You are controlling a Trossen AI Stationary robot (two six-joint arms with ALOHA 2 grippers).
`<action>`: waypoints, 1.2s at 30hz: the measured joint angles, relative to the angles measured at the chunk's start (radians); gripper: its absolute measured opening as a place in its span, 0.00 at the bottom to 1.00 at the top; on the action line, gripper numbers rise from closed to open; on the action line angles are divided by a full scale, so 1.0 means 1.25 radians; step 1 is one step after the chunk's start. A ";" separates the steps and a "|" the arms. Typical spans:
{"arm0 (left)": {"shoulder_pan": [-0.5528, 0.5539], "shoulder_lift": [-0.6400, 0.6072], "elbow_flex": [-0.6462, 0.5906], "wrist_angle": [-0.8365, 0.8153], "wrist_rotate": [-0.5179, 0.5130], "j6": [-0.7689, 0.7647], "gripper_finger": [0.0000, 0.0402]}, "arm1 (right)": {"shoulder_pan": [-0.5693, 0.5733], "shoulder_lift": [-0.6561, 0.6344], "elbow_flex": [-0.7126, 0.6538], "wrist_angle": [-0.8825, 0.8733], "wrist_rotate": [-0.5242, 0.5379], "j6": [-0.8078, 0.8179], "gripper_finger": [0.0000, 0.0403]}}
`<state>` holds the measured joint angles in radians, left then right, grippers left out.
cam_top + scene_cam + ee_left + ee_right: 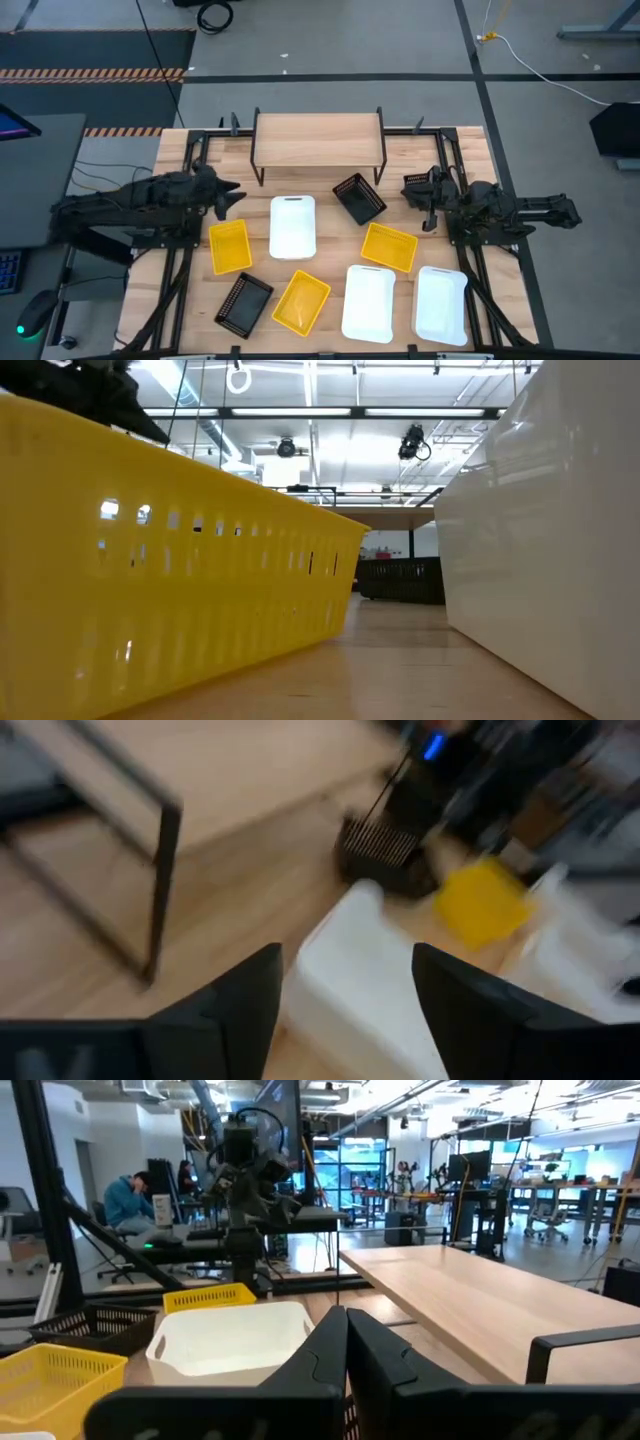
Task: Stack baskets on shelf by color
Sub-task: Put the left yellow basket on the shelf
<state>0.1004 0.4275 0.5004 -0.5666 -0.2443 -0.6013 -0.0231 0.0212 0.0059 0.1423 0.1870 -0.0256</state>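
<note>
While the left gripper (238, 196) hangs open and empty, a white basket (293, 226) lies beside it, its long axis running twelve to six. At three o'clock the right gripper (410, 188) is closed on nothing.

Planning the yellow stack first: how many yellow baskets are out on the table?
3, none on the shelf: one by the left gripper, one right of centre, one at the front.
</note>
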 joint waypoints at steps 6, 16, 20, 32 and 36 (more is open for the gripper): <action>0.000 0.185 0.129 -0.162 0.025 -0.013 0.61 | 0.000 0.000 0.000 -0.035 0.000 -0.024 0.03; -0.019 0.407 0.207 -0.329 0.081 0.117 0.58 | 0.000 0.001 0.000 -0.078 0.000 -0.025 0.03; -0.050 0.468 0.207 -0.367 0.088 0.135 0.58 | 0.000 0.001 0.000 -0.078 0.000 -0.030 0.03; -0.167 0.549 0.208 -0.425 0.122 0.155 0.58 | 0.000 0.001 0.000 -0.078 -0.004 -0.016 0.03; -0.186 0.548 0.208 -0.423 0.107 0.137 0.58 | 0.000 0.001 0.000 -0.078 -0.004 -0.016 0.03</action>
<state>-0.1325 1.1130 0.7601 -1.0948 -0.1106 -0.4299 -0.0231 0.0223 0.0059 0.0452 0.1818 -0.0453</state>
